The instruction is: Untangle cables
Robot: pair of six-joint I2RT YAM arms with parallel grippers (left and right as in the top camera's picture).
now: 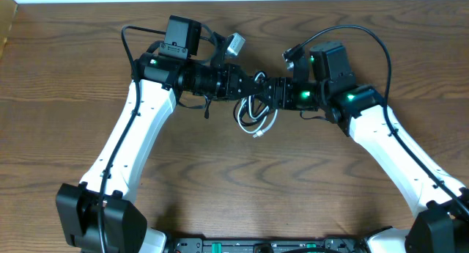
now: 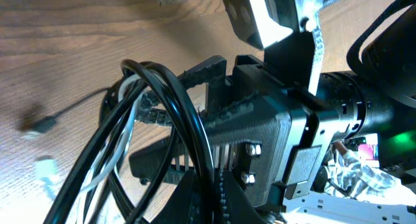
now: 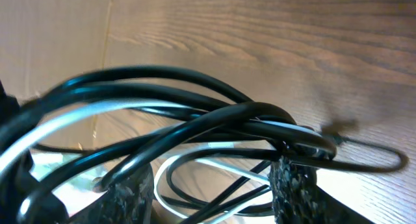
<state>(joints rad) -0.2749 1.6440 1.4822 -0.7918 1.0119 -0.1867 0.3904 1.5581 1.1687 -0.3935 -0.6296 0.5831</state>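
The cables (image 1: 253, 115) hang as one tangled bundle of black and white loops under both grippers at the table's middle, with a white plug (image 1: 258, 133) dangling above the wood. My left gripper (image 1: 244, 85) (image 2: 209, 185) is shut on a black cable (image 2: 172, 100) strand, and the white cable (image 2: 120, 143) runs inside the black loops. My right gripper (image 1: 259, 90) (image 3: 209, 185) faces it, jaws apart, its fingers (image 3: 296, 185) poking through the bundle. Black cable (image 3: 162, 78) loops lie over both fingertips, and white cable (image 3: 65, 123) strands pass between them unclamped.
The brown wooden table (image 1: 352, 202) spreads around both arms. The arms' own thick black wires (image 1: 366, 37) arch above the right wrist. A cardboard panel (image 1: 6, 26) stands at the far left edge. Two small plug ends (image 2: 39, 123) hang blurred above the wood.
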